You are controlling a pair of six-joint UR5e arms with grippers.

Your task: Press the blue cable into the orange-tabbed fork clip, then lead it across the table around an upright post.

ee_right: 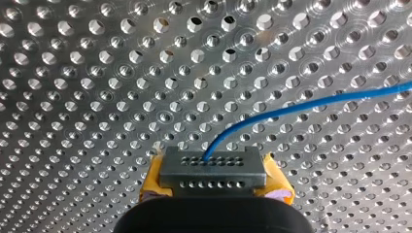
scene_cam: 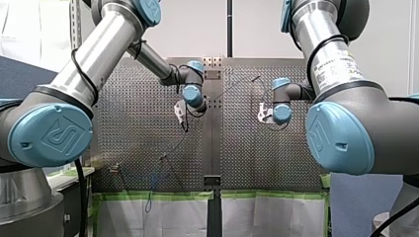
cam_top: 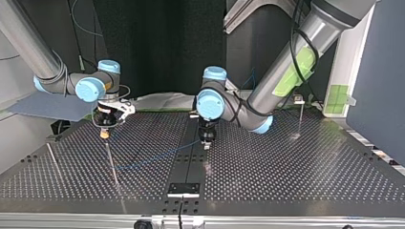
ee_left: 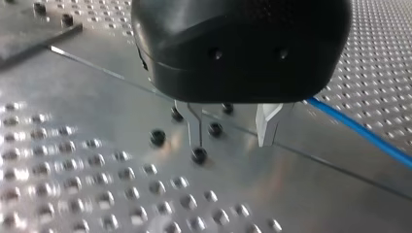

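The blue cable comes out from between the yellow pads of my right gripper, which is shut on it just above the perforated table. In the top view the cable runs low over the table from under my right gripper towards my left gripper. My left gripper stands open, its metal fingers just above the plate with nothing between them; the cable passes beside it. A small clip on a thin stem stands at the top view's far right; its colour does not show.
A thin upright post stands at the top view's left, and another thin rod rises under my right gripper. A dark seam strip with a bracket runs down the middle of the table. Black screw heads dot the plate under my left gripper.
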